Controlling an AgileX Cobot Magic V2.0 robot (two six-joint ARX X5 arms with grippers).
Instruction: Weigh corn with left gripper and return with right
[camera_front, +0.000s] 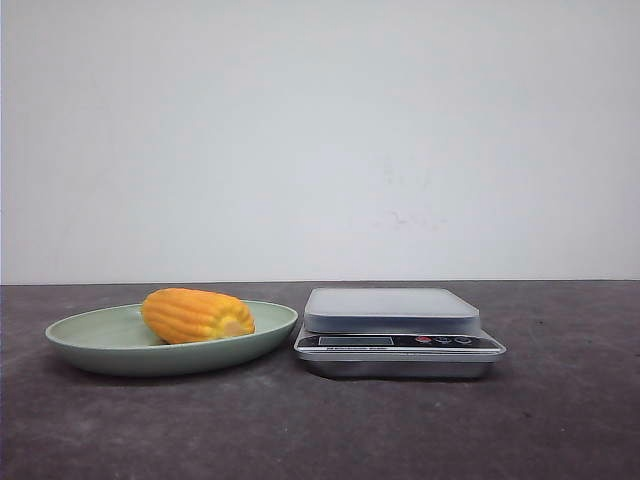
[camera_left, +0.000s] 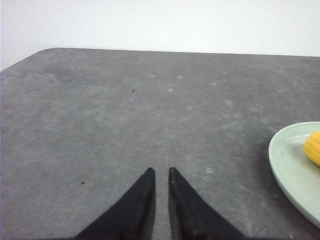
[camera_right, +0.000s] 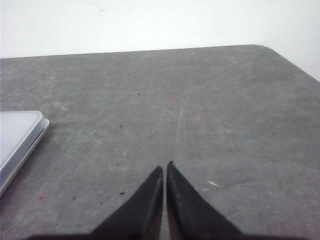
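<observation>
The scale (camera_front: 398, 335) sits nearest, just right of the plate (camera_front: 90, 335), where the corn (camera_front: 197, 315) lies. Bare table (camera_front: 320, 430) spreads before both. The scale's panel print is too small to read. The left claw (camera_left: 161, 171) and right claw (camera_right: 164, 166) are nearly closed, holding nothing.

The left gripper (camera_left: 161, 172) and right gripper (camera_right: 164, 169) both hang with jaws nearly together, holding nothing.

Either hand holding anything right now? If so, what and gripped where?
Nothing held. Left hand and right hand are both shut on nothing above bare table. The corn lies untouched in the green plate, beside the scale.
</observation>
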